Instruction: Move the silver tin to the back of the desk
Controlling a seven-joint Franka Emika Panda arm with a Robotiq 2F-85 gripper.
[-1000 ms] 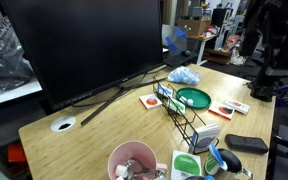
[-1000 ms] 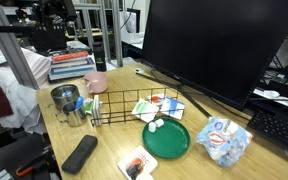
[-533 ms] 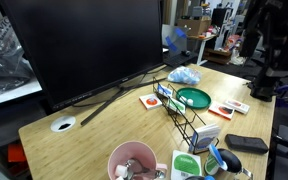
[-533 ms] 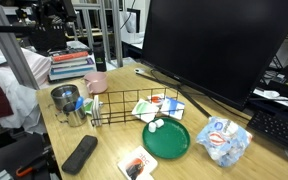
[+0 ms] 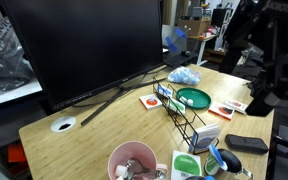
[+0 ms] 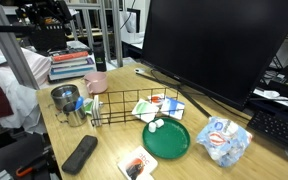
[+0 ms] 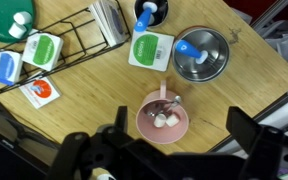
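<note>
The claw (image 7: 156,148) hangs high over the counter (image 7: 104,100), its jaws wide apart and holding nothing. The silver tin (image 7: 201,55) stands near the counter's edge, beside the pink cup (image 7: 163,118), to the right of the claw and well apart from it.

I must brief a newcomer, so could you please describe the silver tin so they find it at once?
On the light wood desk, go to the end of the wire rack farthest from the green dish. The silver tin stands there beside the pink cup; it is the larger of the two dull grey metal containers, with something blue inside.
</note>
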